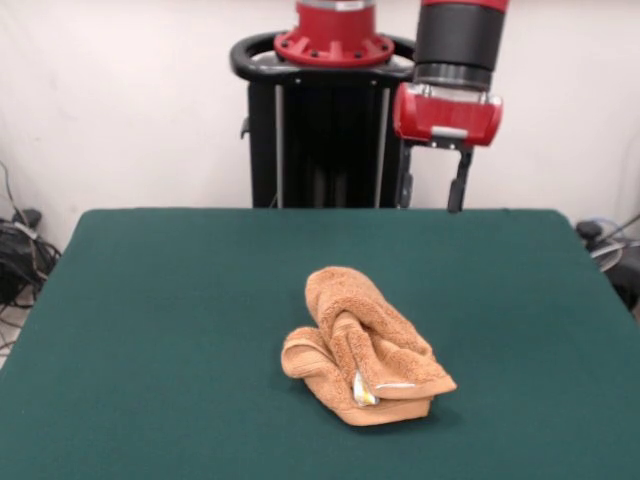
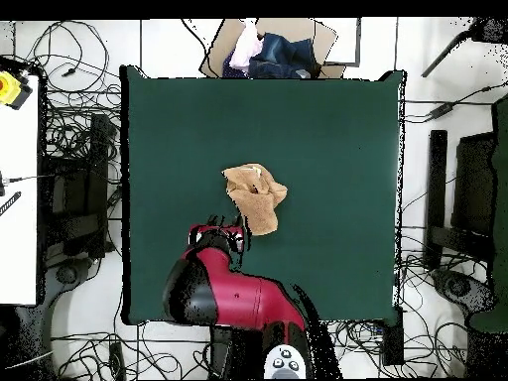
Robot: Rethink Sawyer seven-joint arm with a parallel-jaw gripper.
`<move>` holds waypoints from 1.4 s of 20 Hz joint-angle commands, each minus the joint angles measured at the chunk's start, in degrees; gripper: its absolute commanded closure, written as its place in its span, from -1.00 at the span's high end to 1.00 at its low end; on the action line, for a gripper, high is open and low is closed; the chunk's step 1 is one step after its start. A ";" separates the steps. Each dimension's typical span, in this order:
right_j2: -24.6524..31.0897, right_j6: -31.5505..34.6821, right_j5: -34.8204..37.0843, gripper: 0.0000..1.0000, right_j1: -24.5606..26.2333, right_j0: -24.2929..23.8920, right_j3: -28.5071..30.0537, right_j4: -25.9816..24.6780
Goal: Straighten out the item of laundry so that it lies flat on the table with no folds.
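Note:
The orange-tan towel [image 1: 365,345] lies crumpled and folded over itself in a lump near the middle of the green table [image 1: 150,300]. Its small white label [image 1: 366,390] shows at the near edge. In the overhead view the towel [image 2: 255,195] is a small bunched heap on the table [image 2: 327,129]. My gripper [image 1: 432,195] hangs high above the table, well clear of the towel, with its fingers apart and nothing between them. In the overhead view the gripper [image 2: 220,230] is just beside the towel's lower left.
The black pedestal [image 1: 330,130] stands behind the table's far edge. A cardboard box with clothes [image 2: 270,50] sits beyond the table's top edge in the overhead view. Cables [image 2: 74,139] lie on the floor around the table.

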 commanded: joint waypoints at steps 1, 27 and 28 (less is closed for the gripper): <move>-1.78 14.39 -5.92 1.00 4.09 2.07 -2.46 4.66; -3.22 12.26 -14.73 1.00 15.34 4.10 -13.02 13.68; -3.35 12.29 -14.86 1.00 15.54 4.36 -13.22 14.07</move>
